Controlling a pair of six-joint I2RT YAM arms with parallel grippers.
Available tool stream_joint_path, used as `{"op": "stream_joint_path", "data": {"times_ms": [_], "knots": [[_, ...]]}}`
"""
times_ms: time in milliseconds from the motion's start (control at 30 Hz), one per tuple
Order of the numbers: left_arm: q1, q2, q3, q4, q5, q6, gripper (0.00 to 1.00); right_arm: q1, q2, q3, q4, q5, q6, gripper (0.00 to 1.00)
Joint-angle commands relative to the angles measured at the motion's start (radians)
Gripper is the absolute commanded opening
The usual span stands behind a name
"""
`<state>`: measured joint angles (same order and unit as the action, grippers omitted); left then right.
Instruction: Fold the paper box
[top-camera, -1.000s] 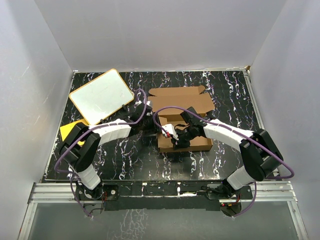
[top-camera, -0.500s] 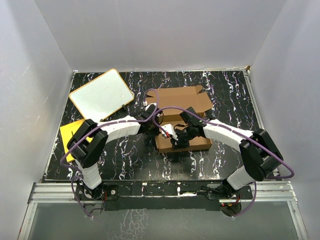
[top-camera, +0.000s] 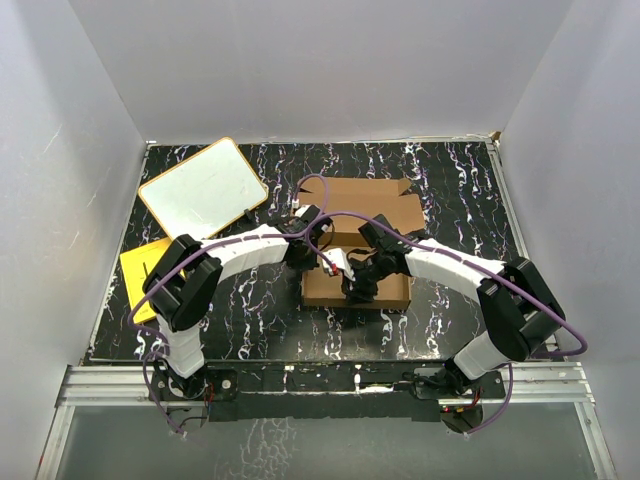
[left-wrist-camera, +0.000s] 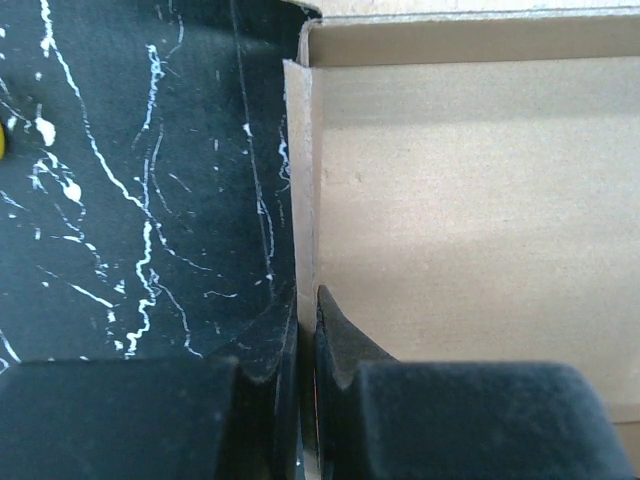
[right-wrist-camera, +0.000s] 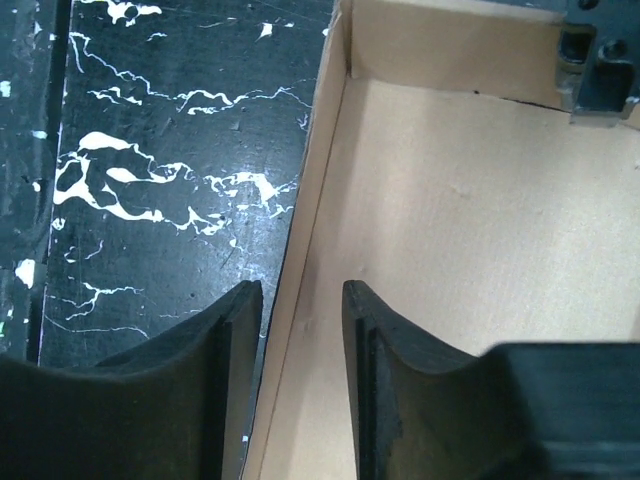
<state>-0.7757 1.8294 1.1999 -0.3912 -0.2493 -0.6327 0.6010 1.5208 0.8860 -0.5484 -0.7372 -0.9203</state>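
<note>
In the middle of the bench (top-camera: 460, 180), the left end effector (left-wrist-camera: 308, 330) has just clamped the left wall of the paper box (top-camera: 385, 288), while the right end effector (right-wrist-camera: 300, 300) has loosened, jaws apart astride another wall, which looks like a grip handover.

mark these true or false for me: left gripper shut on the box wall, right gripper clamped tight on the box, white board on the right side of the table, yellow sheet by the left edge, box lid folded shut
1. The left gripper is shut on a side wall of the paper box. True.
2. The right gripper is clamped tight on the box. False: its jaws stand apart, one on each side of a wall.
3. The white board lies on the right side of the table. False: it lies at the far left.
4. The yellow sheet lies by the table's left edge. True.
5. The lid is folded shut over the box. False: it lies back and the inside shows.
</note>
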Motion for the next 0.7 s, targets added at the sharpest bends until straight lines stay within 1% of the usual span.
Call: {"op": "stream_joint_path", "data": {"times_ms": [0, 33, 133, 300, 433, 500, 533, 567, 633, 667], "knots": [[-0.002, 0.023, 0.049, -0.095, -0.081, 0.065, 0.03, -0.004, -0.017, 0.041, -0.036, -0.084, -0.030, 0.46], [-0.002, 0.022, 0.051, -0.101, -0.093, 0.070, 0.08, -0.008, -0.024, 0.049, -0.054, -0.108, -0.041, 0.48], [-0.002, 0.020, 0.049, -0.114, -0.115, 0.080, 0.15, -0.037, -0.033, 0.080, -0.132, -0.188, -0.091, 0.52], [0.000, 0.020, 0.042, -0.113, -0.145, 0.097, 0.21, -0.107, -0.048, 0.122, -0.270, -0.276, -0.210, 0.57], [0.000, 0.027, 0.043, -0.106, -0.154, 0.110, 0.22, -0.145, -0.059, 0.144, -0.333, -0.300, -0.247, 0.58], [0.000, 0.029, 0.041, -0.099, -0.156, 0.117, 0.20, -0.160, -0.060, 0.151, -0.340, -0.295, -0.245, 0.58], [0.000, 0.034, 0.041, -0.096, -0.156, 0.123, 0.18, -0.165, -0.062, 0.151, -0.340, -0.294, -0.245, 0.58], [0.000, 0.038, 0.042, -0.094, -0.157, 0.128, 0.14, -0.168, -0.063, 0.151, -0.339, -0.293, -0.244, 0.58], [0.000, 0.050, 0.046, -0.096, -0.159, 0.139, 0.03, -0.174, -0.063, 0.152, -0.325, -0.284, -0.225, 0.58], [0.000, 0.054, 0.048, -0.101, -0.165, 0.143, 0.00, -0.176, -0.063, 0.150, -0.319, -0.279, -0.220, 0.58]]}}
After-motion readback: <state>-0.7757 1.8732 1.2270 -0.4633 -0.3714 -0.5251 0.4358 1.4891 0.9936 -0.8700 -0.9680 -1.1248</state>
